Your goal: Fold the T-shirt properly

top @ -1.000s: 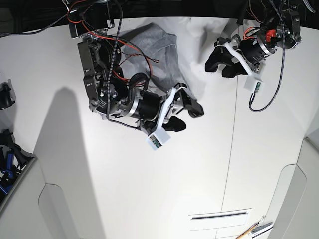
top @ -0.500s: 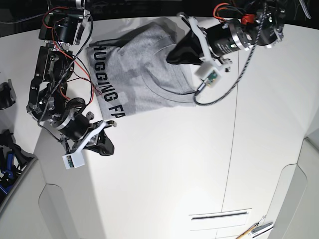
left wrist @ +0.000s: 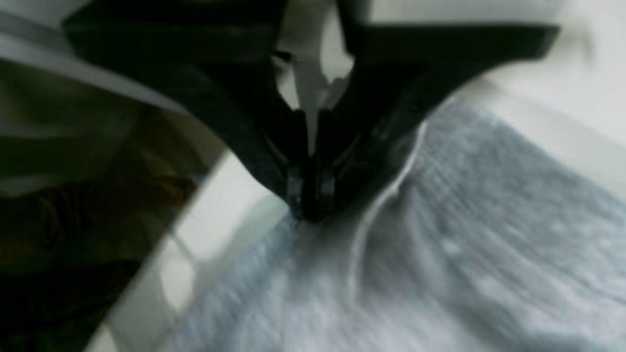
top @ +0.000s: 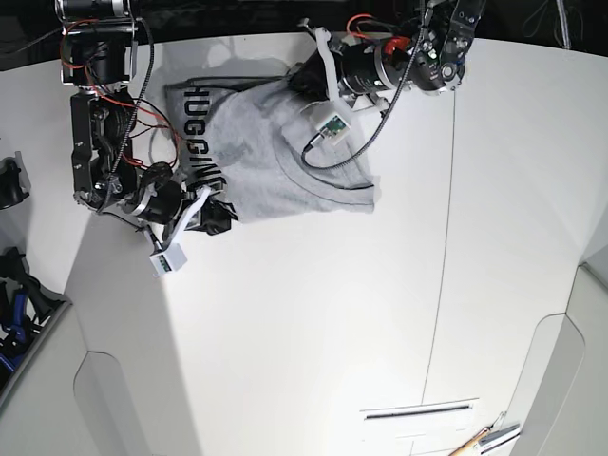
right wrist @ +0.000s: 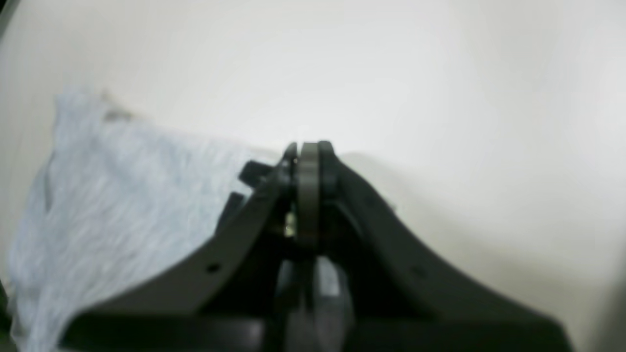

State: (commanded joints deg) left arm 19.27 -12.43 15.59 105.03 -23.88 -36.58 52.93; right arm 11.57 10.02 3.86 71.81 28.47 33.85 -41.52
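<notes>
The heather-grey T-shirt (top: 275,161) lies at the far middle of the white table, black block capitals showing along its left side. My left gripper (top: 297,78) is at the shirt's far edge. In the left wrist view this gripper (left wrist: 310,210) is shut, pinching a ridge of the grey fabric (left wrist: 440,244). My right gripper (top: 226,217) is at the shirt's near-left corner. In the right wrist view this gripper (right wrist: 305,146) is shut, with the fabric (right wrist: 122,195) just to its left. No cloth shows between its jaws.
The white table (top: 332,332) has a seam (top: 439,285) running front to back on its right part. Black gear (top: 9,180) and blue-black items (top: 14,304) sit at the left edge. Small tools (top: 489,437) lie at the near right.
My left gripper has moved left along the far edge with the shirt in it. My right gripper has moved up and right from bare table to the shirt's near-left corner.
</notes>
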